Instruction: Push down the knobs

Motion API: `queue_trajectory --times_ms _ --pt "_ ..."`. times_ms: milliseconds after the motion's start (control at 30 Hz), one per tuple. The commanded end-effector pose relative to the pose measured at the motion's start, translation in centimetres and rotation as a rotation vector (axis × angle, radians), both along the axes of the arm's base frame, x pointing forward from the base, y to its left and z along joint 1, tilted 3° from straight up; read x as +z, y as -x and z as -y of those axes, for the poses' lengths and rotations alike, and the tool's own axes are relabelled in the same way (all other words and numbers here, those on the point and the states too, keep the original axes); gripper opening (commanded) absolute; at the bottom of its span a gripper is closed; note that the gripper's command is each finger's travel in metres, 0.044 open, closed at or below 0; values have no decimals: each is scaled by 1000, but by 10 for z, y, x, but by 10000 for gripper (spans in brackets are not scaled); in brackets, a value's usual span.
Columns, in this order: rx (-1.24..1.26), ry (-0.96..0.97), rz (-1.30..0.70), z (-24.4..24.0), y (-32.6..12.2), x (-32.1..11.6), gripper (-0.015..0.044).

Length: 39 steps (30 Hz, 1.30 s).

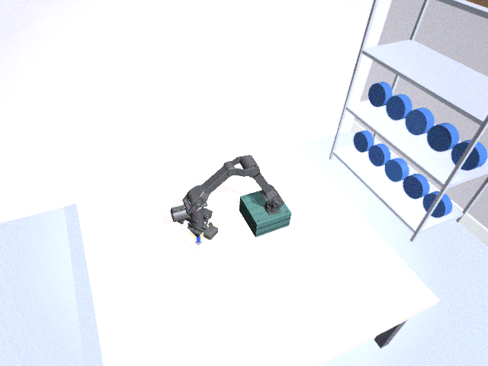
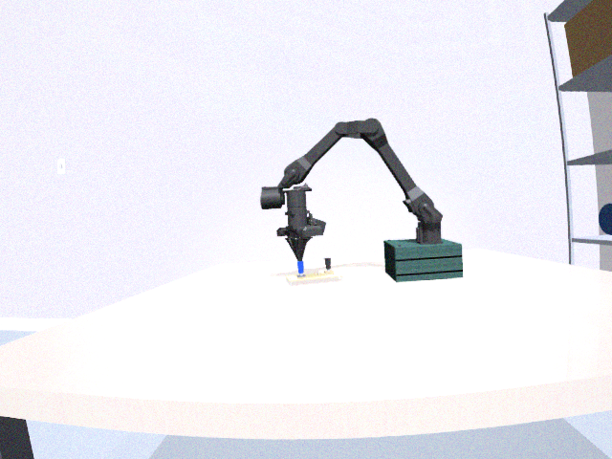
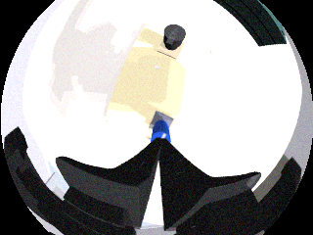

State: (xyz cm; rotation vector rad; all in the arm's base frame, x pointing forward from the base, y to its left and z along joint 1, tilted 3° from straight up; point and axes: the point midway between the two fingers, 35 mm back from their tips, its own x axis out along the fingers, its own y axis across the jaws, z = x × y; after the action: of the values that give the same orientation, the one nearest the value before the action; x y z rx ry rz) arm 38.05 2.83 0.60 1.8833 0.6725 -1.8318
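The black two-fingered claw [image 1: 198, 235] [image 2: 299, 260] [image 3: 159, 141] is pointing down, clenched on nothing, its tips meeting the top of the upright blue cylindrical knob [image 1: 198, 239] [image 2: 300, 267] [image 3: 160, 131]. The black cylindrical knob [image 2: 327, 263] [image 3: 173, 36] is standing at the pale-yellow circuit board's [image 2: 311, 279] [image 3: 147, 88] opposite end.

The robot's body is a slim, matte dark-grey to black six-joint arm [image 1: 214, 181] [image 2: 322, 146], its links straight and bar-like, with rounded knuckles at the bends. The high elbow has a thick, stubby dark cylindrical housing [image 1: 248, 162] [image 2: 370, 127]. Small paler grey bands cross the arm near the shoulder and the wrist. At the left of the wrist juts a short, fat, dark-grey drum [image 1: 179, 213] [image 2: 271, 198]; beside it is an upright ribbed-looking cylinder [image 2: 296, 207]. Below, the black parallel-jaw gripper [image 1: 198, 233] [image 2: 299, 259] [image 3: 160, 142] has angular, wedge-shaped fingers that taper to narrow tips, with flat faceted sides and a blocky dark carriage behind them. A squat, blocky dark foot [image 2: 428, 231] ends the arm at the right. Lettering and screws are too small to tell.
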Motion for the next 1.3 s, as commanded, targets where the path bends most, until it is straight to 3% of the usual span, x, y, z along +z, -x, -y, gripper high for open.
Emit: queue_trajectory --times_ms 0,267,567,833,1033,1267 --pt "-3 2 -3 1 0 5 0" --pt "-3 2 -3 1 1 16 0" --pt "-2 1 -12 1 4 10 236" --pt "-2 3 -14 24 90 34 440" --pt "-3 5 -15 34 163 31 440" --pt "-3 5 -15 35 172 30 440"
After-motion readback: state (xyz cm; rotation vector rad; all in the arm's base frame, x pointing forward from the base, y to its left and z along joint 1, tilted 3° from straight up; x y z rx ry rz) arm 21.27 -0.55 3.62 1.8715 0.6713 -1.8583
